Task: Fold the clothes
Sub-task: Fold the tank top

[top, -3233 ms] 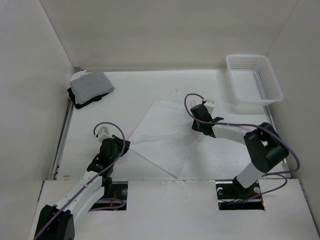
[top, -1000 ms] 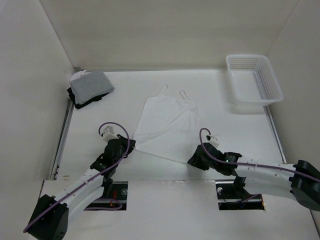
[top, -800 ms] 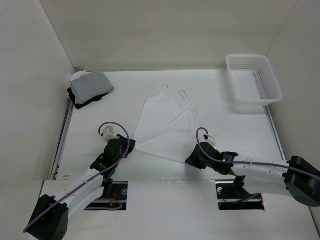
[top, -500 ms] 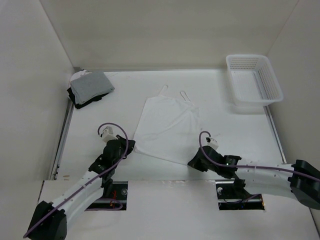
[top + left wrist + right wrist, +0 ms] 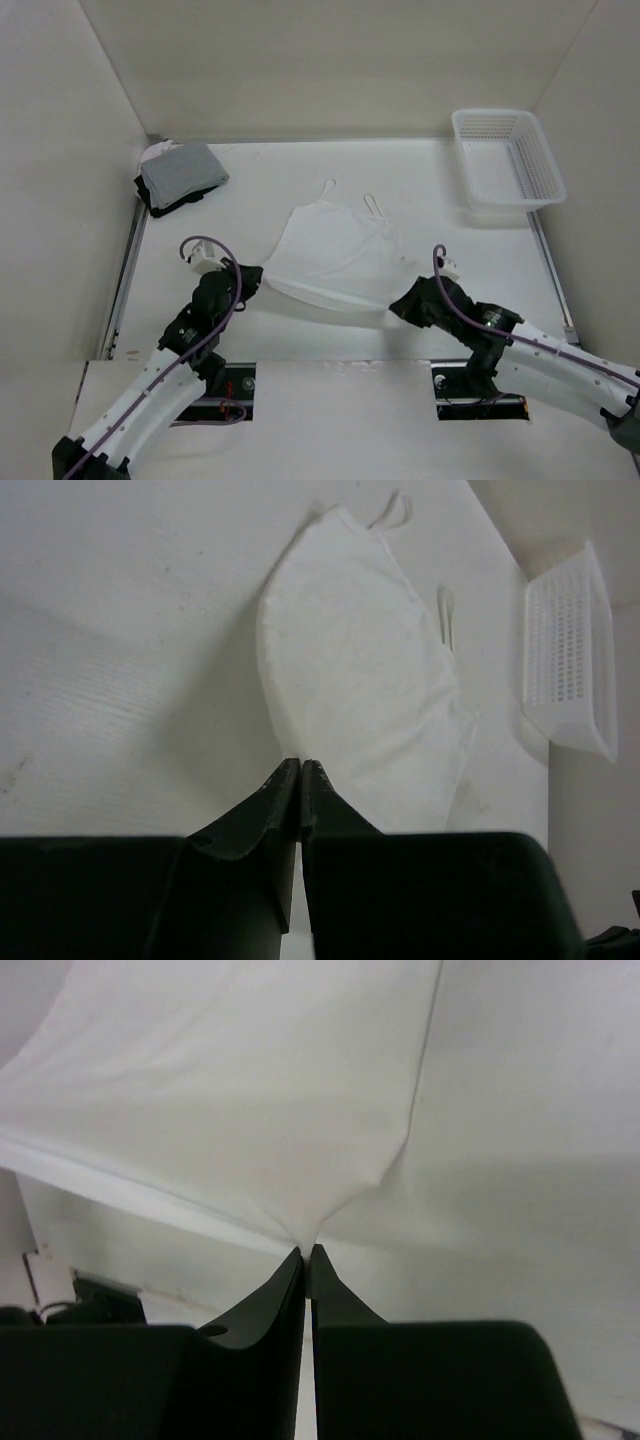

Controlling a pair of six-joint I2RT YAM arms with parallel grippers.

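Observation:
The clothes [image 5: 335,250] are one thin white top, its two loop straps pointing toward the far wall. Its near hem is raised off the white table and stretched between both arms, with a shadow under it. My left gripper [image 5: 257,281] is shut on the hem's left corner. In the left wrist view the fingertips [image 5: 301,766] pinch the edge of the clothes [image 5: 360,670]. My right gripper [image 5: 400,301] is shut on the hem's right corner. In the right wrist view the clothes [image 5: 250,1100] pull into a taut peak at the gripper [image 5: 309,1252].
A folded gray-and-black pile [image 5: 180,176] lies at the back left corner. A white mesh basket [image 5: 508,160] stands at the back right, also seen as the basket [image 5: 570,660] in the left wrist view. Walls close in the table on three sides.
Both grippers have shut on the hem corners and lifted them. The hem now hangs taut above the table, and the right arm has swung to the right.

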